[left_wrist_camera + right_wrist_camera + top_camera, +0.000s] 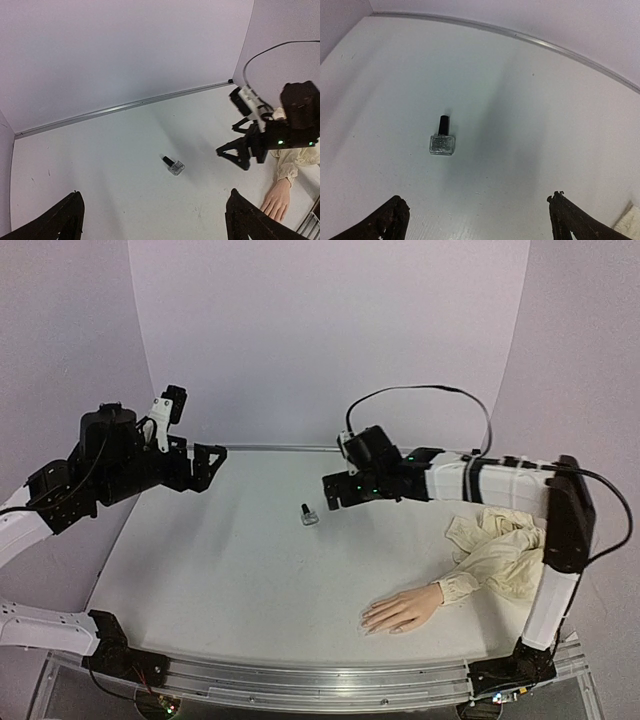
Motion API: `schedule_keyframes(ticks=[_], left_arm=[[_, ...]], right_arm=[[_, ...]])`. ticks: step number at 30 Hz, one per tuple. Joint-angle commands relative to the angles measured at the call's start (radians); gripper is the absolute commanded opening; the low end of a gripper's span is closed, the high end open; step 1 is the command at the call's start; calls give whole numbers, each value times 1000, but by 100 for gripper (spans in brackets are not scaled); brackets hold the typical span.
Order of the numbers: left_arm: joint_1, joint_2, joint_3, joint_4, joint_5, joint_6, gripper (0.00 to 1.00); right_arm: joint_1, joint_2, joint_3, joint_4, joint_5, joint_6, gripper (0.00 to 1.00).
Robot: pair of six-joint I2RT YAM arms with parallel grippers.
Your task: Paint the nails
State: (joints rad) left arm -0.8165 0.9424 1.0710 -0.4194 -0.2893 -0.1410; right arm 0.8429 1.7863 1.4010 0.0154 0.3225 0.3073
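The skin-coloured mannequin hand (405, 608) lies palm down at the front right of the table, fingers pointing left. Its nails (368, 621) are too small to make out. The hand (276, 201) also shows at the edge of the left wrist view. A small clear polish bottle (308, 515) with a black cap lies mid-table, also seen as the bottle (173, 165) and the bottle (442, 141). My right gripper (333, 492) hovers open just right of it, nothing between its fingers (385, 222). My left gripper (210, 465) hangs open at the far left, well away from the bottle.
The cream cloth sleeve (500, 545) is bunched at the right, behind the hand and under the right arm. A metal strip (270, 448) marks the table's back edge against the pale flat backdrop. The right arm's cable (430, 390) loops above it.
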Motion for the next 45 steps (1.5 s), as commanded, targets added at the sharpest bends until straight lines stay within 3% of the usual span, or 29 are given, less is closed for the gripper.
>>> schedule_keyframes(ticks=[1,9,16,22,30,45], left_arm=[[10,-39,-42,-19,24,-62,99],[16,-72,-135,-18,74,-105,99],[19,-56,-159,-6,107,-109,99],[20,-58,-176,5,120,-111,99],[22,-52,-189,14,147,-137,99],[26,14,-215,72,240,-190,99]], right_arm=[[-1,219,229,-39,-83,58,98],[-24,568,560,-150,-148,72,85],[-42,731,725,-182,-159,57,68],[-47,824,806,-198,-144,17,61],[-53,905,903,-246,-169,21,42],[-70,792,900,-219,-218,-2,0]])
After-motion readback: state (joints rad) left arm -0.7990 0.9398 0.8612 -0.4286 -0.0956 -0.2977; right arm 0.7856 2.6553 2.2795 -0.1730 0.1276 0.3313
